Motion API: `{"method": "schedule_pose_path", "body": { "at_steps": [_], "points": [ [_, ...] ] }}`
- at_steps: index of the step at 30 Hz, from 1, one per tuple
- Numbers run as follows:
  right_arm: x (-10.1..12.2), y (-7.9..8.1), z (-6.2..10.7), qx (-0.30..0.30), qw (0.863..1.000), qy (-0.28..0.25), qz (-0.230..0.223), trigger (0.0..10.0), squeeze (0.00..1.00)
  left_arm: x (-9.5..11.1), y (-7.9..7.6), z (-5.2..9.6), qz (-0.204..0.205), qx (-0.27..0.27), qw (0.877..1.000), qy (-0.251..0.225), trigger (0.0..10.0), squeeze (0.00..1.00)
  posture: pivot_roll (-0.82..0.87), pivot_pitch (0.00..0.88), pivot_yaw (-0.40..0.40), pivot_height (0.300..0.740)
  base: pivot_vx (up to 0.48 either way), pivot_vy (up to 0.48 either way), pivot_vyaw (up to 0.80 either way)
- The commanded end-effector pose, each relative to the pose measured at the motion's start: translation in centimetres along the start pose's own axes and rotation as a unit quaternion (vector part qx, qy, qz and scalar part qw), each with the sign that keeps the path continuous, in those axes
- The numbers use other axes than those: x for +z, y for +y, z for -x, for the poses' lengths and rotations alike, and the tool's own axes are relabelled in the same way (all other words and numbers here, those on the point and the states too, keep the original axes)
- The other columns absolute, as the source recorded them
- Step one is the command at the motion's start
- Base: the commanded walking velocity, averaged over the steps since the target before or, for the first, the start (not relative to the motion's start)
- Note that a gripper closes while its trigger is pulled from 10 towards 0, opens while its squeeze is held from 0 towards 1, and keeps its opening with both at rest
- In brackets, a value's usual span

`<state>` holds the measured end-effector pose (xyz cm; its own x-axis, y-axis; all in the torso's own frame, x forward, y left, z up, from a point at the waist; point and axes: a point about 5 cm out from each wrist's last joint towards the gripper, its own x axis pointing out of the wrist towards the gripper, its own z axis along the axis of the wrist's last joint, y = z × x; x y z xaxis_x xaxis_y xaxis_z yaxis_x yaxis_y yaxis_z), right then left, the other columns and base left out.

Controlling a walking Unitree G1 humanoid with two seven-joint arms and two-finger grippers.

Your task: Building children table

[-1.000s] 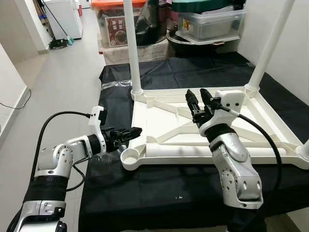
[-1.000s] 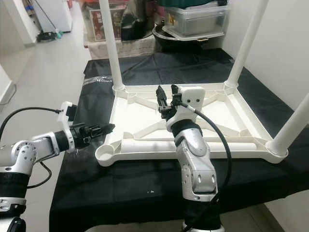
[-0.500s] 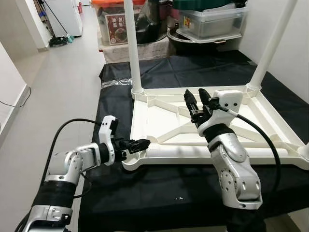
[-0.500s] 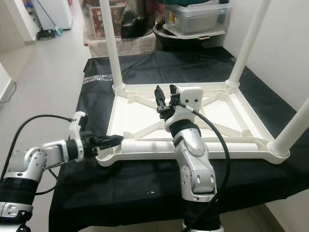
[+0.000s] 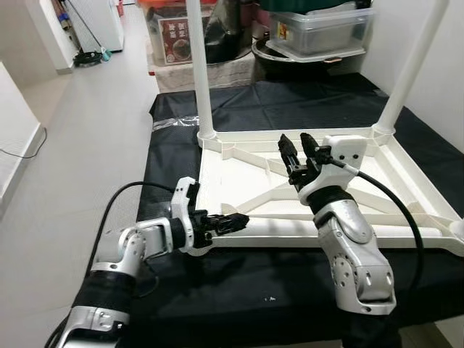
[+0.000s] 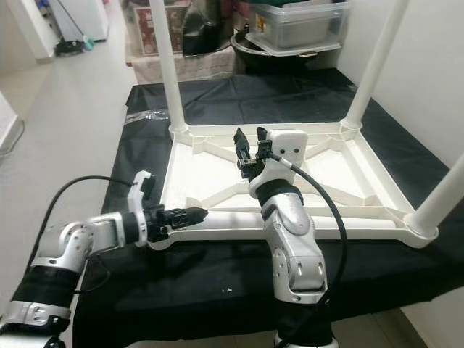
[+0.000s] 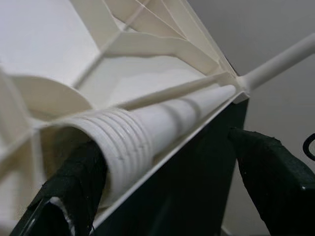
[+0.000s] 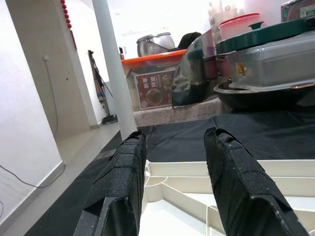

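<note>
Tabletop point(image 5: 239, 177) upside down on black worktop point(image 5: 290, 109). Three legs point(image 5: 199, 69) standing in corners; fourth leg point(image 5: 341, 230) loose along near rim, socket unfilled. Left claw point(image 5: 235, 221) spread around threaded end, not clenched. Right claw point(image 5: 298, 147) released, above tabletop middle.

We stand in a bright room with a pale grey floor point(image 5: 87, 123) and white walls point(image 5: 14, 130). A black cloth point(image 5: 290, 101) covers the work surface before us. Behind it sit a clear storage bin with an orange lid point(image 5: 170, 32) and a lidded clear container point(image 5: 322, 29). A black cable point(image 5: 25, 148) trails along the floor by the left wall.
</note>
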<state>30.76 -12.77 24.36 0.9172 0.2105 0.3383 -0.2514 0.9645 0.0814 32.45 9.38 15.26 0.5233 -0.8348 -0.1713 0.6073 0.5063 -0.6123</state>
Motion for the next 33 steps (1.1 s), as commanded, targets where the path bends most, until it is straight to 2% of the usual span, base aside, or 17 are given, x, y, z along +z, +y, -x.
{"method": "schedule_pose_path", "body": {
  "at_steps": [1, 6, 14, 15, 18, 19, 33],
  "points": [
    [0.0, -0.1, 0.3, -0.001, 1.000, 0.002, -0.005, 10.0, 0.00, 0.1, -0.3, -0.4, -0.007, -0.004, 1.000, 0.005, 10.0, 0.00, 0.05, 0.101, 0.015, 0.740, 0.000, 0.000, 0.00],
    [0.0, -0.2, 0.4, -0.004, 1.000, 0.003, -0.003, 10.0, 0.00, -0.3, -0.8, -1.1, 0.001, -0.016, 1.000, 0.007, 10.0, 0.00, 0.05, 0.101, 0.019, 0.740, 0.000, 0.000, 0.00],
    [0.0, -0.1, 0.3, -0.005, 1.000, 0.003, -0.004, 10.0, 0.00, -0.1, -1.0, -1.3, 0.007, -0.024, 1.000, 0.001, 10.0, 0.00, 0.06, 0.099, 0.020, 0.740, 0.000, 0.000, 0.00],
    [0.0, -0.1, 0.3, -0.005, 1.000, 0.003, -0.004, 10.0, 0.00, 0.4, -1.5, -1.2, 0.016, -0.045, 0.999, -0.016, 0.0, 0.00, 0.06, 0.097, 0.018, 0.740, 0.000, 0.000, 0.00],
    [0.0, -0.1, 0.3, -0.005, 1.000, 0.003, -0.004, 10.0, 0.00, 0.7, -1.8, -1.0, 0.023, -0.061, 0.997, -0.029, 0.0, 0.00, 0.06, 0.097, 0.018, 0.740, 0.000, 0.000, 0.00],
    [0.0, -0.1, 0.2, -0.005, 1.000, 0.002, -0.004, 10.0, 0.00, 1.5, -2.4, -0.5, 0.025, -0.087, 0.995, -0.048, 0.0, 0.00, 0.06, 0.098, 0.019, 0.740, 0.000, 0.000, 0.00],
    [0.1, 0.0, -0.1, -0.003, 1.000, -0.002, -0.004, 10.0, 0.00, 0.9, -1.8, 0.4, 0.027, -0.074, 0.996, -0.045, 0.0, 0.00, 0.06, 0.091, 0.013, 0.740, 0.000, 0.000, 0.00]
  ]
}}
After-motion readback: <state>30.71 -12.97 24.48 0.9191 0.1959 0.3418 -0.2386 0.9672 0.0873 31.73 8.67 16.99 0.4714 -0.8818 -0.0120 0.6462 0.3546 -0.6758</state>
